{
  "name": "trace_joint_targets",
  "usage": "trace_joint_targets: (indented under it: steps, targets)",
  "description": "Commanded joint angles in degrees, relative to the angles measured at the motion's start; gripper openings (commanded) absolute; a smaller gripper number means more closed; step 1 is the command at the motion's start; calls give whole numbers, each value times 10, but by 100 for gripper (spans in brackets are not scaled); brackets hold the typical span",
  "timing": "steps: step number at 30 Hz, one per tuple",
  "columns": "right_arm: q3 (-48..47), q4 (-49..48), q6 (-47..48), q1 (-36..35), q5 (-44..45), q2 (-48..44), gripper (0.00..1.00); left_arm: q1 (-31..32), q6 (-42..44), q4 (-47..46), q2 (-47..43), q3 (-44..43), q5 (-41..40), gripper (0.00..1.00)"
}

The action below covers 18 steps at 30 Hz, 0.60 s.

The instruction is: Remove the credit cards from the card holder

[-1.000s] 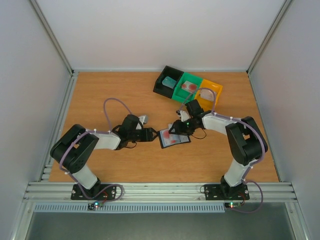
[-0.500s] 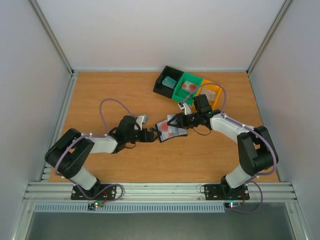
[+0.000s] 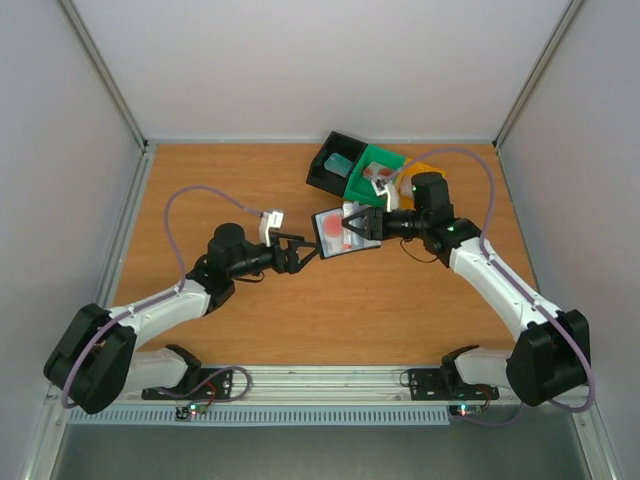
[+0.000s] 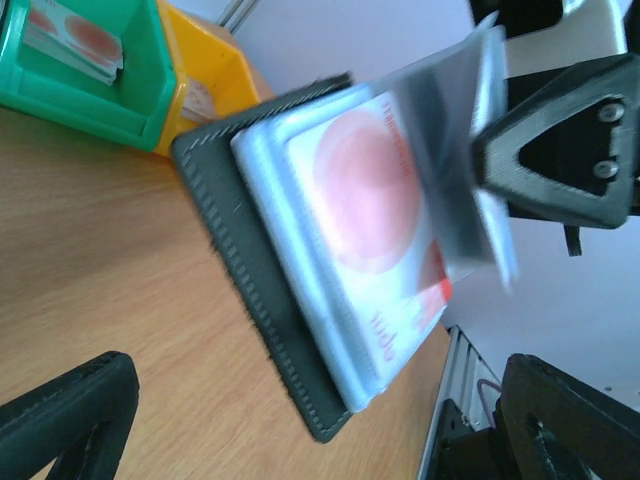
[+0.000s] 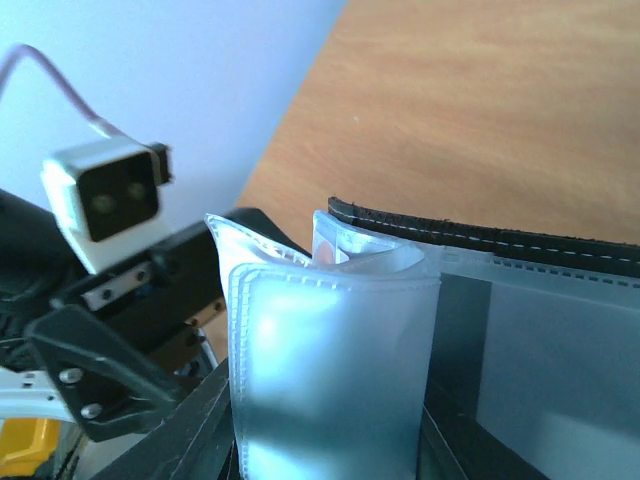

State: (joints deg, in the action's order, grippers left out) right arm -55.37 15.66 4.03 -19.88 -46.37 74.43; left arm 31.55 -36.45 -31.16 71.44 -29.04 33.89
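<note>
Gaping wide and empty, left jaws face the card holder (image 3: 332, 238); right jaws pinch its sleeves.

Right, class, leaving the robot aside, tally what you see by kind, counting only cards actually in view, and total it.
trays: 3 (black tray, green tray, orange tray)
cards in sight: 4 (teal card, boxed red card, boxed pale card, sleeved red card)
card holder: 1
total: 8
</note>
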Motion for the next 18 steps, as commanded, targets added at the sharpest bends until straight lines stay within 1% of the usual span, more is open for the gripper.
trace_joint_targets:
  steps: [1,5,9,12,13,14,16,18]
  targets:
    - [-37,-12,-9,3,-26,-39,16,-2,-16,-51,-34,-5,-9,99]
    - [-50,-14,-12,1,-44,-55,16,8,-17,-86,-42,-9,-2,99]
    - [-67,-17,-14,-3,-67,-59,16,32,-16,-129,-30,-28,-8,99]
    - [-72,-20,-14,-6,-74,-64,16,53,-11,-136,-18,-41,-63,99]
    - [-72,-20,-14,-7,-76,-66,16,57,-10,-134,-14,-43,-81,98]
    - [-72,-20,-15,-8,-79,-66,16,59,-9,-130,-10,-46,-94,94]
    - [-71,-20,-13,-9,-91,-69,16,60,-6,-123,-8,-51,-101,80]
    - [-64,-20,-6,-10,-102,-72,16,64,-2,-133,-12,-51,-85,52]
